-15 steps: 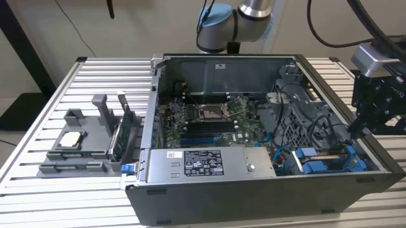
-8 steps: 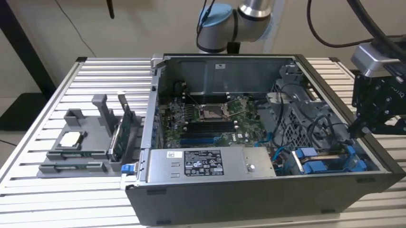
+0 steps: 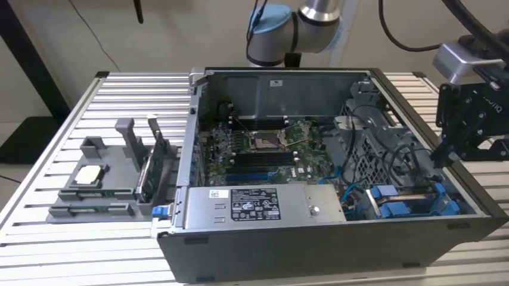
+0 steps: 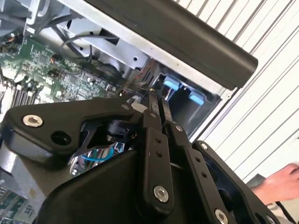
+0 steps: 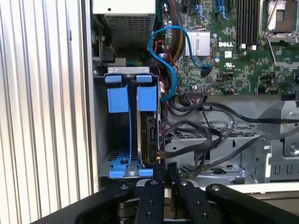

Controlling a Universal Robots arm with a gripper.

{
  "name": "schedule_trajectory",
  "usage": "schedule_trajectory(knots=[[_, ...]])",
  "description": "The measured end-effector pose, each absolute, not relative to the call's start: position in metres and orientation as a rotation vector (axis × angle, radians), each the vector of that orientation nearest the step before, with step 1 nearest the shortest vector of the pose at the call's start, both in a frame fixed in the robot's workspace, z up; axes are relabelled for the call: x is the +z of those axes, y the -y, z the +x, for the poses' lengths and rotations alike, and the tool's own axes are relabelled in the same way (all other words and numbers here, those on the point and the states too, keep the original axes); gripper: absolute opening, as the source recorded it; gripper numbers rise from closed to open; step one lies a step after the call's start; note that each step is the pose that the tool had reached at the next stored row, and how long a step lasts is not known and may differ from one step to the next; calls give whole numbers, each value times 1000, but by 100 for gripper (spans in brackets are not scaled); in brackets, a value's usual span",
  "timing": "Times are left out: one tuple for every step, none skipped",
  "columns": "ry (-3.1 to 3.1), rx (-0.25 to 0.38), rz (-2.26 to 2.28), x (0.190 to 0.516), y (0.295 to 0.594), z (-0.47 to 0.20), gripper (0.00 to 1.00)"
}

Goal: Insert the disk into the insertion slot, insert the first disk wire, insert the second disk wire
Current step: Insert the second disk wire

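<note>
Disk (image 5: 151, 135), in its blue carrier, stands on edge in the slot (image 3: 407, 201) at the case's (image 3: 278, 250) near corner, exterior view's right. Exterior view's left: grey parts tray (image 3: 92, 208) on the table (image 3: 47, 250). Middle: motherboard (image 3: 263, 149). Right: gripper (image 3: 441, 161) above the case wall beside the slot, fingers (image 4: 152, 121) pinched together; can't tell if grasping anything.

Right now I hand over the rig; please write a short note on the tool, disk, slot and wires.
Tool: shut, close to the end of the silver-grey disk in its blue plastic carrier; whether it pinches a wire is unclear.
Disk: appears seated edge-on in the dark grey metal insertion slot.
Black wires: lie beside the disk.
Done: disk in, it seems.
Left: both wires, not seen plugged.
</note>
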State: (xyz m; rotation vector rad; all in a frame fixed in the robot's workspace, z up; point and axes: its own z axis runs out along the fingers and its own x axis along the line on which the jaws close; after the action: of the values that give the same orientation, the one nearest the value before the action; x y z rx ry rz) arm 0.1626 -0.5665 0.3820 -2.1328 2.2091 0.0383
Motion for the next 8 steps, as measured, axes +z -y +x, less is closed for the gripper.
schedule_trajectory(knots=[[-2209, 38, -2132, 384, 566, 160, 16], [-2209, 38, -2132, 385, 566, 157, 16], [-2209, 37, -2132, 386, 565, 154, 16], [-2209, 37, -2131, 387, 564, 150, 16], [-2209, 36, -2131, 387, 564, 147, 16], [-2209, 36, -2131, 388, 563, 144, 16], [-2210, 36, -2130, 388, 563, 141, 16], [-2210, 36, -2130, 388, 562, 137, 16]])
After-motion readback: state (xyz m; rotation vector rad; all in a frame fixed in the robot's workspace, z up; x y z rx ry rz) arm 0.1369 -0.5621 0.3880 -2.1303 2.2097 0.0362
